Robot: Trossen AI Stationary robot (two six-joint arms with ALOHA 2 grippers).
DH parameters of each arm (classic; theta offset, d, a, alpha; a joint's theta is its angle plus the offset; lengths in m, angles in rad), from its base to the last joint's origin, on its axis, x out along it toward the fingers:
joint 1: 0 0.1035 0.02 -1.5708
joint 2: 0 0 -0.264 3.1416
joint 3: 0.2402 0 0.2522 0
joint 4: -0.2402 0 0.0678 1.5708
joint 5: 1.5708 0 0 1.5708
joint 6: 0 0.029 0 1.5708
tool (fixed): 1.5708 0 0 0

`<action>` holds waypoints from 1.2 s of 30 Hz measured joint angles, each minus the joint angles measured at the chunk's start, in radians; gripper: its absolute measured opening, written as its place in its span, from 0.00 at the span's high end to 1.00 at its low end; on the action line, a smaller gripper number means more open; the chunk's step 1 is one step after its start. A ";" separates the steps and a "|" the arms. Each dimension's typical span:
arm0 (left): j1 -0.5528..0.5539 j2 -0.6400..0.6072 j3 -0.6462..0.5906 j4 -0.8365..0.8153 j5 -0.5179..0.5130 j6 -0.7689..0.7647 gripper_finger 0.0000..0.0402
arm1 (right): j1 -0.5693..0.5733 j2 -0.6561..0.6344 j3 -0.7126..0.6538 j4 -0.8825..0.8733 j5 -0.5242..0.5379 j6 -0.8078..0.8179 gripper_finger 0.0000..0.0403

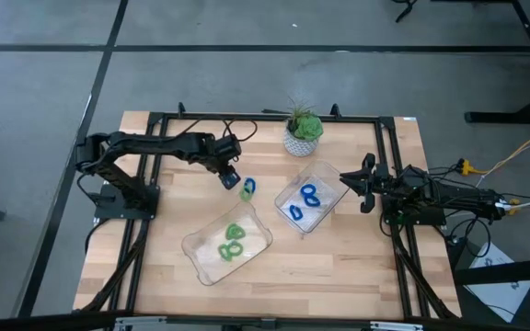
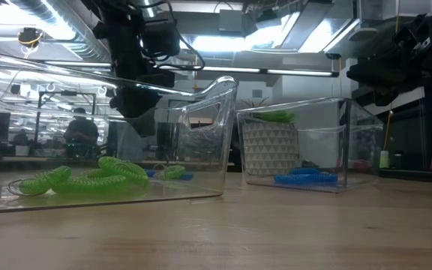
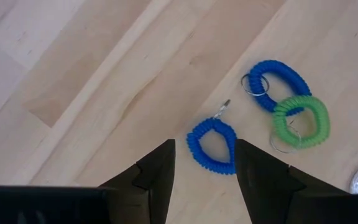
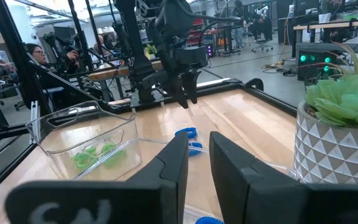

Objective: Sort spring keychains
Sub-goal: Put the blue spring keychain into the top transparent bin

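Left gripper: above the table near its middle, fingers spread apart, holding nothing; a loose blue keychain lies on the wood just ahead of the tips.
Loose pair: a second blue keychain and a green keychain lie overlapping, just beside the first.
Left tray: clear, holds green keychains.
Right tray: clear, holds blue keychains.
Right gripper: at the table's right edge, beside the right tray, fingers slightly parted, empty.
Potted plant: at the far edge, behind the right tray.
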 joint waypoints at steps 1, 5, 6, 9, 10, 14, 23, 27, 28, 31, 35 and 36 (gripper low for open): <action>0.000 0.000 0.000 0.000 0.000 0.000 0.61 | 0.000 0.000 0.000 0.000 0.000 0.000 0.83; 0.000 0.000 0.000 0.000 0.000 -0.001 0.60 | 0.000 0.000 0.000 0.000 0.000 0.000 0.83; 0.000 0.000 0.000 0.000 0.000 -0.001 0.60 | 0.000 0.000 0.000 0.000 0.000 0.000 0.83; 0.001 0.000 0.000 0.000 0.016 -0.001 0.61 | 0.000 0.000 0.000 0.000 0.000 0.000 0.83; 0.000 0.000 0.000 0.000 0.016 -0.001 0.61 | 0.000 0.000 0.000 0.000 0.000 0.000 0.83; 0.001 0.000 0.000 0.000 0.017 -0.001 0.61 | 0.000 0.000 0.000 0.000 0.000 0.000 0.83; 0.000 0.000 0.000 0.040 0.052 -0.026 0.61 | 0.000 0.000 0.000 0.000 0.000 0.000 0.83; 0.000 0.000 0.000 0.045 0.052 -0.026 0.62 | 0.000 0.000 0.000 0.000 0.000 0.000 0.83; 0.000 0.000 0.000 0.045 0.052 -0.026 0.62 | 0.000 0.000 0.000 0.000 0.000 0.000 0.83; 0.000 0.006 0.000 0.045 0.052 -0.026 0.62 | 0.000 0.000 0.000 0.000 0.000 0.000 0.83; -0.007 0.043 0.000 0.029 0.056 -0.025 0.62 | 0.000 0.000 0.000 0.000 0.000 0.000 0.83; -0.008 0.056 0.000 0.025 0.057 -0.017 0.62 | 0.000 0.000 0.000 0.000 0.000 0.000 0.83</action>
